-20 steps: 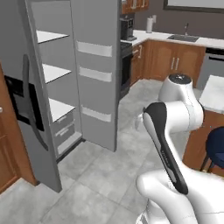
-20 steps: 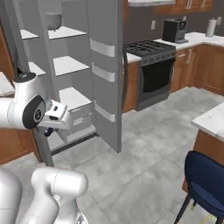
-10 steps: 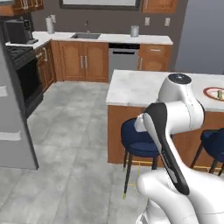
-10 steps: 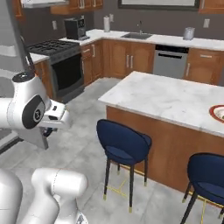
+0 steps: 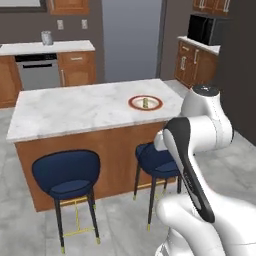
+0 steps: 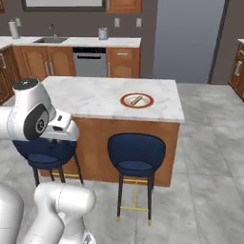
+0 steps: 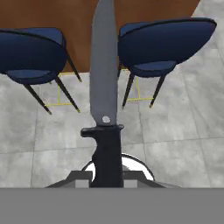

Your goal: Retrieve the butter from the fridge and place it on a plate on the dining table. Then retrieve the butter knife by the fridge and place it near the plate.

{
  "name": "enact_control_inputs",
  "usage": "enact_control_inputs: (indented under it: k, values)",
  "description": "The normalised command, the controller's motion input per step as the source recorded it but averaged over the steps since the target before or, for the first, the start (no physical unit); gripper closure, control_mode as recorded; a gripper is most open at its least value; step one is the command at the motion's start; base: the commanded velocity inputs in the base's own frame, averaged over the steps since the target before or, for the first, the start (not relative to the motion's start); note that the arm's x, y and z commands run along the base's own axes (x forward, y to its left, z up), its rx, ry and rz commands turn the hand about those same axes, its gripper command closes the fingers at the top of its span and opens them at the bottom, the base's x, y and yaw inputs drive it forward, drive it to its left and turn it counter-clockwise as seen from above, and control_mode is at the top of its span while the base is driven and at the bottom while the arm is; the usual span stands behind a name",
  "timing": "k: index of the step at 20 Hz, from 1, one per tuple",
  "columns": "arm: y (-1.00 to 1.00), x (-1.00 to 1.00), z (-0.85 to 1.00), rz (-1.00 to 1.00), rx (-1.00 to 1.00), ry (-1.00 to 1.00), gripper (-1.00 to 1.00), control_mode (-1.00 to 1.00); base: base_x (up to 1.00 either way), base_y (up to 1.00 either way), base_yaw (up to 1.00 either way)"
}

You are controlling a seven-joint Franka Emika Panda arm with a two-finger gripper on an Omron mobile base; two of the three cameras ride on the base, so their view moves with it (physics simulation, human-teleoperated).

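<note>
The butter knife (image 7: 104,87) stands up the middle of the hand view, grey blade pointing away over the floor. My gripper (image 7: 107,177) is shut on its dark handle. Ahead is the dining table (image 5: 75,107) (image 6: 90,95), with a white marble top on a wooden base. On its right part lies the plate (image 5: 133,103) (image 6: 125,100) with a red-orange rim. The small pale butter (image 5: 145,102) (image 6: 137,100) rests on the plate's white centre. My hand is low, in front of the table and well short of the plate. The fridge is out of view.
Two blue stools (image 5: 65,175) (image 5: 157,160) (image 6: 136,152) (image 6: 45,150) stand between me and the table's near side. A back counter with a dishwasher (image 5: 37,70) (image 6: 90,62) runs behind it. A cabinet with a microwave (image 5: 205,30) is far right. Grey tiled floor lies to the right of the table.
The whole picture has swung from the open fridge past the stove and counters to the dining table, so the base has turned. The gripper stays shut.
</note>
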Motion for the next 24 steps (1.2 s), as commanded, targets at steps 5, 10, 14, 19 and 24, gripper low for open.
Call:
enact_control_inputs:
  k: [5,10,14,19,24]
  values:
    - [0.00,0.00,0.00,0.00,0.00,0.00,1.00,1.00,0.36,-0.99,-0.43]
    - [0.00,0.00,0.00,0.00,0.00,0.00,1.00,1.00,0.49,-0.80,-0.27]
    - [0.00,0.00,0.00,0.00,0.00,0.00,1.00,1.00,0.52,-0.21,-0.13]
    - [0.00,0.00,0.00,0.00,0.00,0.00,1.00,1.00,0.62,0.01,0.01]
    - [0.00,0.00,0.00,0.00,0.00,0.00,1.00,1.00,0.66,-0.09,0.18]
